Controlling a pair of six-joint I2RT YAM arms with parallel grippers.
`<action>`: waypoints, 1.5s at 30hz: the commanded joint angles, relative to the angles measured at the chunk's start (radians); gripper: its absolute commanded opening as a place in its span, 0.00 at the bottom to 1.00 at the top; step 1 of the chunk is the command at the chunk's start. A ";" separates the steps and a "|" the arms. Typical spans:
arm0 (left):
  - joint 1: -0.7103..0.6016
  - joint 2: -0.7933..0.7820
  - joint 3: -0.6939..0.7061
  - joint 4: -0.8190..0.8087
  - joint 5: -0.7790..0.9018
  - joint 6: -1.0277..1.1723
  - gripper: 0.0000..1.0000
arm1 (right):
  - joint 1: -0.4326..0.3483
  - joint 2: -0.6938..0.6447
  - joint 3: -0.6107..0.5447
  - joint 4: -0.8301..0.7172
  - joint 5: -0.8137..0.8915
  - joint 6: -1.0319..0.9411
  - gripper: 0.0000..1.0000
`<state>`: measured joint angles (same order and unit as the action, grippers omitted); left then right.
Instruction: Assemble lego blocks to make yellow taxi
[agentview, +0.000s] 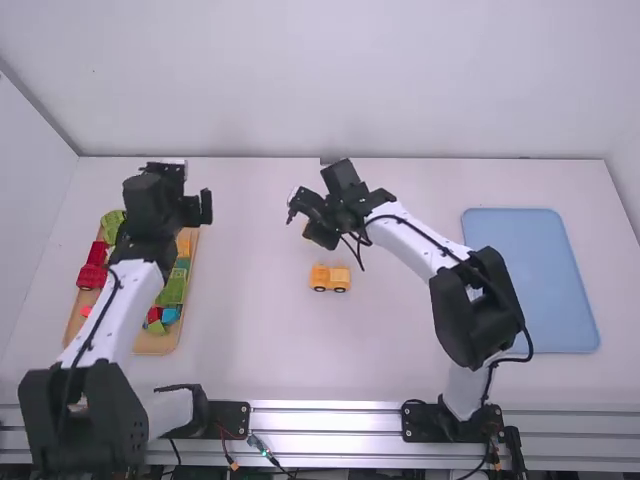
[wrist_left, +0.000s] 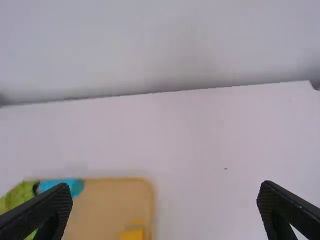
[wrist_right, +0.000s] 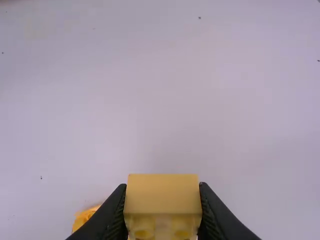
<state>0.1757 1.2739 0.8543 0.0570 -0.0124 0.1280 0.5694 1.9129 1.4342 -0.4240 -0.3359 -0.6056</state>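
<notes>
Yellow, smooth-faced and probably hard plastic, the block (wrist_right: 162, 195) is pinched in the right gripper (wrist_right: 162, 205), one finger against each of two opposite sides. It should handle as light and stiff, with no give under ordinary pressure; slickness is the likelier trouble, since flat glossy sides could let it pivot if pushed off-centre. The present hold on the side walls seems right: it leaves the broad flat face free and keeps the fingers off the parts that probably have to mate.

Taking the wheeled body (agentview: 329, 277) as the clock's centre in the high view, with twelve pointing away from the camera, the right gripper and its block are between eleven and twelve o'clock, near it. That body sits on the table (agentview: 400, 370), its dark wheels visible along one side. It too looks light, and the wheels may let it roll when nudged, so a second hold is best taken across its sides, low down and clear of the top studs. Pressing straight down should be safer than pushing lengthwise.

Out at ten o'clock is the left gripper (wrist_left: 165, 210), its fingers spread wide with nothing between them. The tray (agentview: 155, 343) lies at nine, holding mixed blocks (agentview: 172, 290); the blue mat (agentview: 530, 280) lies at three.
</notes>
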 joint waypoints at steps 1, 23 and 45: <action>0.047 -0.084 -0.079 0.028 -0.005 -0.095 0.99 | 0.036 0.041 0.070 -0.021 0.045 -0.028 0.04; 0.101 -0.177 -0.198 0.093 -0.164 -0.236 0.99 | 0.257 0.412 0.406 -0.387 0.256 -0.151 0.02; 0.099 -0.177 -0.198 0.064 -0.210 -0.296 0.99 | 0.251 0.468 0.405 -0.333 0.257 -0.100 0.06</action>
<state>0.2775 1.1141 0.6643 0.1249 -0.2142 -0.1623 0.8181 2.3539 1.8202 -0.7464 -0.0906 -0.7097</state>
